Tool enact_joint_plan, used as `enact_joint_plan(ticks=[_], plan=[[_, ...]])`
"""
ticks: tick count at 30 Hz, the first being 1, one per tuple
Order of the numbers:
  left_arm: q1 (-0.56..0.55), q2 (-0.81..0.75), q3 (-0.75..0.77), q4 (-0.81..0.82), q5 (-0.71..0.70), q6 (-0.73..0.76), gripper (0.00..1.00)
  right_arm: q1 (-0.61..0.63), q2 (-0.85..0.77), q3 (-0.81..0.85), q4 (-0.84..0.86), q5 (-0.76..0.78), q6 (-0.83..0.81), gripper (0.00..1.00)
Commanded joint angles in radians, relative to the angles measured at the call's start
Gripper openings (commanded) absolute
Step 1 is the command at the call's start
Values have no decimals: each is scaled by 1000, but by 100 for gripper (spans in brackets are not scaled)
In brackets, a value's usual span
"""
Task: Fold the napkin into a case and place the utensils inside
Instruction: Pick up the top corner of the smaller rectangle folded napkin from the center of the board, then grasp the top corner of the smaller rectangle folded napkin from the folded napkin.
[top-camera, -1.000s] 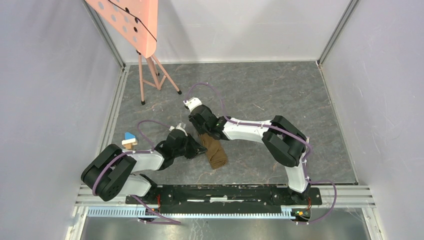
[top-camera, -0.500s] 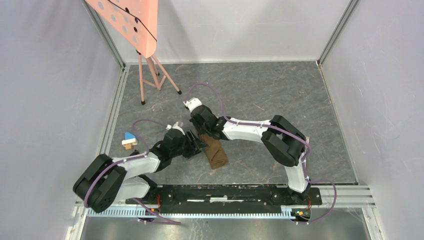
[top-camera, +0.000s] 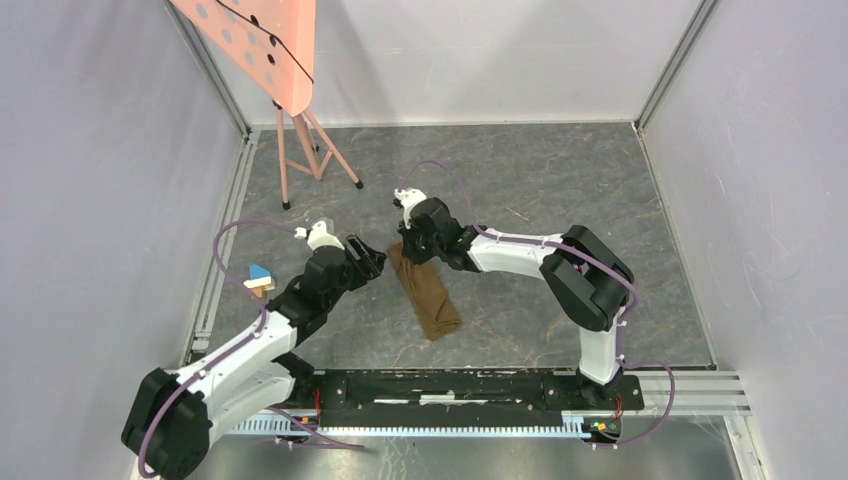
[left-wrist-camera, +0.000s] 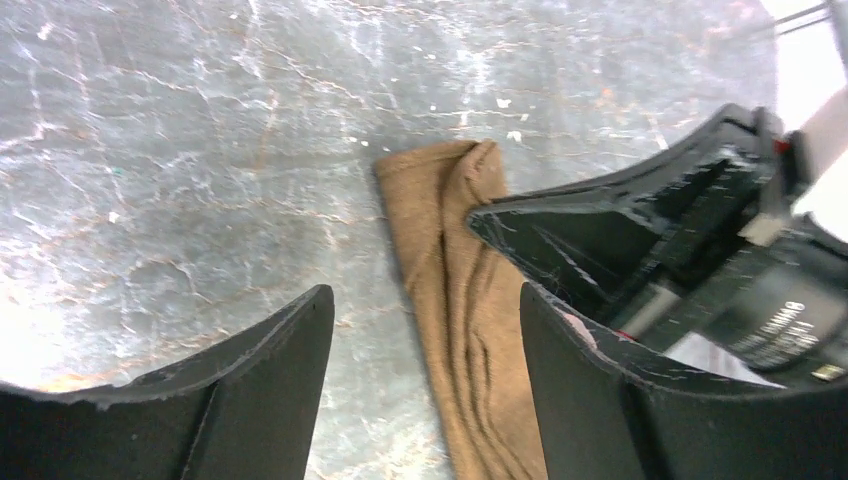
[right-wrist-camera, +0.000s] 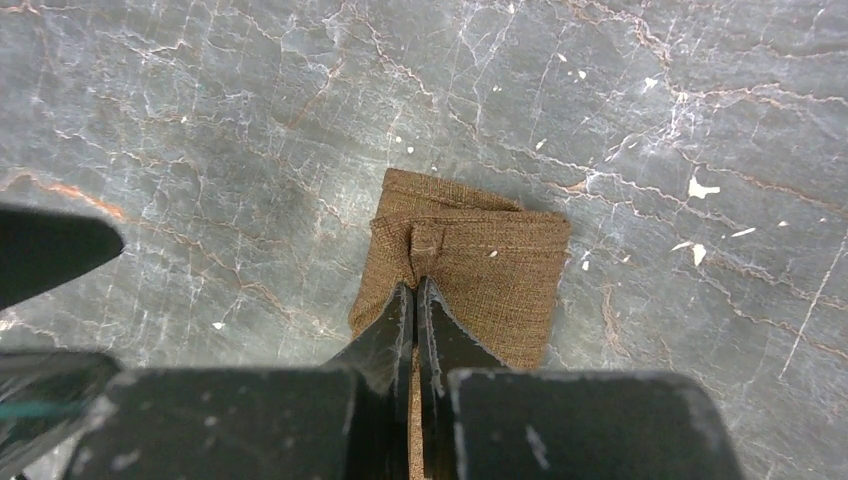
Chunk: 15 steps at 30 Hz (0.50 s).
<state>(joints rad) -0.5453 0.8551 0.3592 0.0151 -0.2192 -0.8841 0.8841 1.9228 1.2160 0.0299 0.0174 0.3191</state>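
Napkin (top-camera: 430, 295): lay folded long and narrow on the tabletop (top-camera: 560, 180). Was pinched at its twelve-o'clock end by right end effector (right-wrist-camera: 415, 290), fully closed. Had left end effector (top-camera: 371, 262) at nine o'clock, agape, empty. Seemed soft, light, limp; best taken through all layers.

Bright even light, soft shadows, mild glare

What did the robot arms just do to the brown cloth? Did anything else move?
The left gripper opened and pulled back to the left, off the napkin. The right gripper pinched shut on the napkin's far end and held it there. The little blue-and-wood block and the pink stand stayed put.
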Motion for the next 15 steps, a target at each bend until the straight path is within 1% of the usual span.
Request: enact_joint_plan(ticks=[1, 4, 7, 15], plan=[[1, 100, 50, 61, -86, 202, 74, -31, -70, -37, 60, -126, 57, 0], [0, 175, 61, 116, -39, 262, 73, -58, -82, -61, 78, -180, 77, 0], [-1, 256, 59, 210, 41, 350, 63, -82, -88, -80, 100, -230, 95, 0], [-46, 410, 159, 206, 35, 485, 41, -102, -85, -67, 95, -275, 101, 0]])
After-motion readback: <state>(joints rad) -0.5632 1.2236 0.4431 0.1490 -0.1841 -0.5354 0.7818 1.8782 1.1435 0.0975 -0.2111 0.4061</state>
